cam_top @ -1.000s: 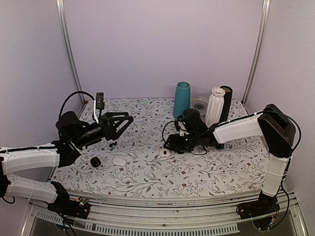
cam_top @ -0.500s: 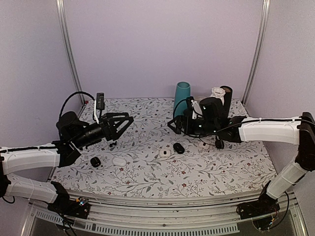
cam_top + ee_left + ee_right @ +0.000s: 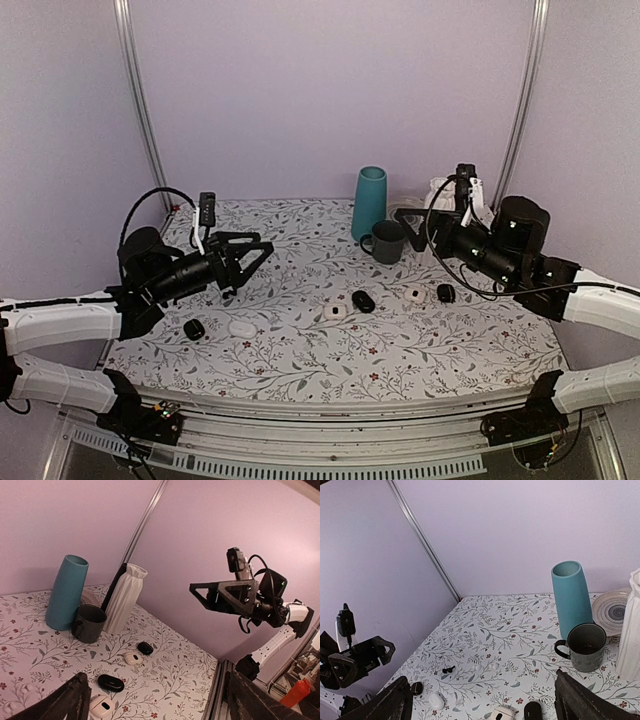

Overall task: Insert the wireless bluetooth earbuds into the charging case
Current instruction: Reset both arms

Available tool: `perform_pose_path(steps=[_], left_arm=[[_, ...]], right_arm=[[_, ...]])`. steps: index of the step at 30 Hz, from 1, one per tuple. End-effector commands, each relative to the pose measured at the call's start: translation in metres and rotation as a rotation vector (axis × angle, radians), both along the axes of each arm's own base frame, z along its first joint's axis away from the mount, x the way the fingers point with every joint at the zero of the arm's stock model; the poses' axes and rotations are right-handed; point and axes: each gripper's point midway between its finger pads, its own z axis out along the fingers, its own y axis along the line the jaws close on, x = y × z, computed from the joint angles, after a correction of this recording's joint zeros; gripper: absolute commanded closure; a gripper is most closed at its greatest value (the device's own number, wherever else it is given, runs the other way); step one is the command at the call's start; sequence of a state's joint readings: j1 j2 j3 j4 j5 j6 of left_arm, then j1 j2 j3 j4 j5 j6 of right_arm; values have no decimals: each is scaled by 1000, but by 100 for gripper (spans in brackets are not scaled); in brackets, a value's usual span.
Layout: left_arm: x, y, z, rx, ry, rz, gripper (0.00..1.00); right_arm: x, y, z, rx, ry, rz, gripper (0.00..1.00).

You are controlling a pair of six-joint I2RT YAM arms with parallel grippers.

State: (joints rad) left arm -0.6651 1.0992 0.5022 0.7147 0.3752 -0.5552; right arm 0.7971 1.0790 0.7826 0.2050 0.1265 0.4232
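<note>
Both my pincers stood wide and empty. The left pincer (image 3: 255, 265) hung over the left part of the table (image 3: 300, 365), and the right pincer (image 3: 408, 228) was raised at the back right, near the dark mug (image 3: 386, 243). I judged that height useful, since the two wrist views together then took in the whole spread. The earbuds (image 3: 448, 670) lay loose on the table on my left side. They were a little toward the back wall from a small round black piece (image 3: 194, 329) and a white case (image 3: 242, 328), and well apart from the black oval case (image 3: 363, 301) in the middle. I could not tell which case was theirs. In the right wrist view the pair made one tiny dark mark, longer across than deep. It was too small to show which way either bud pointed.
</note>
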Motion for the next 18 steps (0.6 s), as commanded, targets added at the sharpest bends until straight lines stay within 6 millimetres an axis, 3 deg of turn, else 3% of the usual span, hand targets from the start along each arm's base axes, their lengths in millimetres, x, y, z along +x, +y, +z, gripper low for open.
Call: perform_pose_path(steps=[1, 8, 18], left_arm=[[13, 9, 2, 59, -28, 75, 4], [25, 22, -2, 143, -41, 191, 4], [28, 28, -2, 185, -52, 226, 4]], right_arm=[[-10, -26, 25, 49, -89, -57, 1], [-21, -44, 27, 53, -117, -83, 1], [-17, -40, 24, 29, -107, -85, 1]])
